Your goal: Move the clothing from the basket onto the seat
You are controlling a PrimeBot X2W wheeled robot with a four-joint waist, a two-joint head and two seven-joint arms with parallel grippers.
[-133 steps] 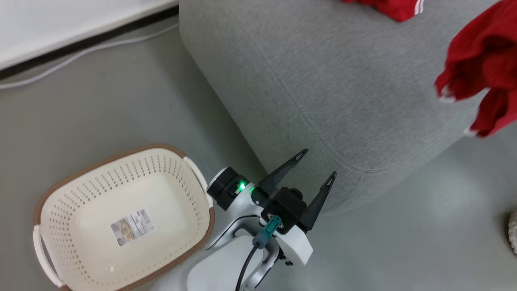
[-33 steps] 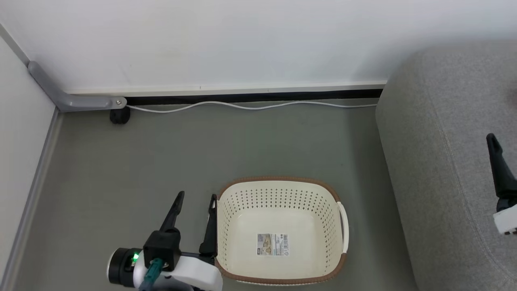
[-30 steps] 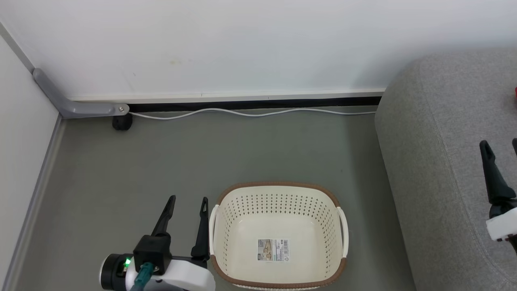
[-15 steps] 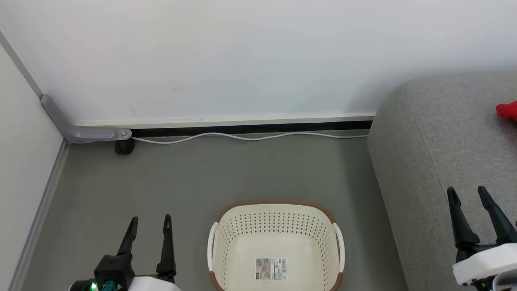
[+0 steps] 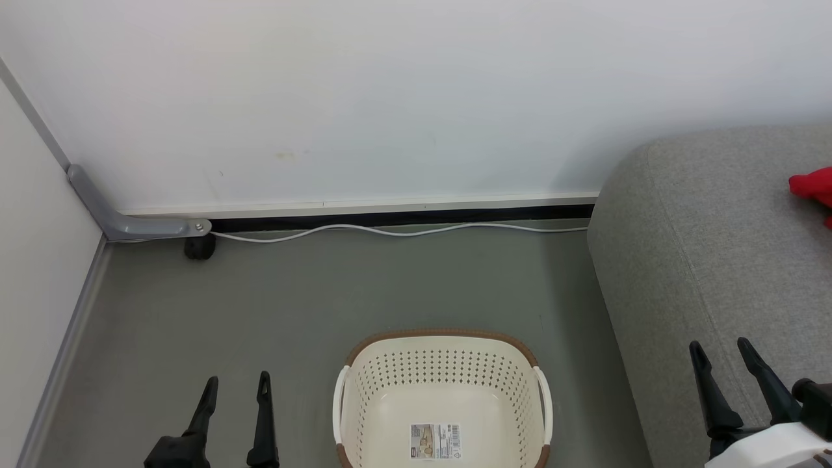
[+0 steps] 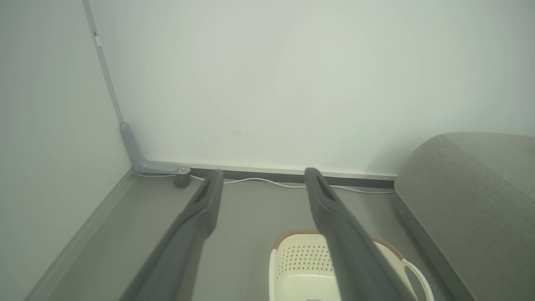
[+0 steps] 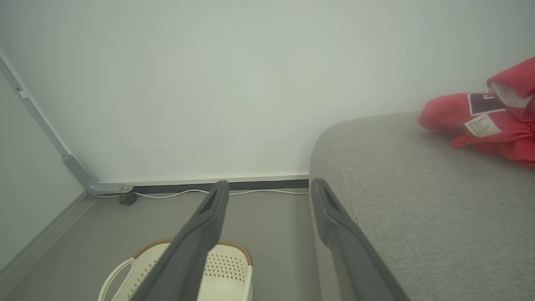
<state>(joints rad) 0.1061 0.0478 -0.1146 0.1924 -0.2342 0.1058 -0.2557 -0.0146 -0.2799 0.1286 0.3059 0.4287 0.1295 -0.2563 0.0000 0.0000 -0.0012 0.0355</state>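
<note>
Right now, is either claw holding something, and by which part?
Nothing is held. The left claw and the right claw are both open and empty. The red clothing lies on the seat, and the basket shows no clothing inside.

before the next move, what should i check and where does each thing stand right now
1. Basket emptied: ok; the floor that shows holds just the label sticker, and the near end is cut off by the frame.
2. Clothing on the seat: ok; red fabric lies on the cushion top.
3. Left gripper free: ok; open, empty, left of the basket.
4. Right gripper free: ok; open, empty, by the seat.
5. Every piece accounted for: cannot tell; the seat runs out of frame.
</note>
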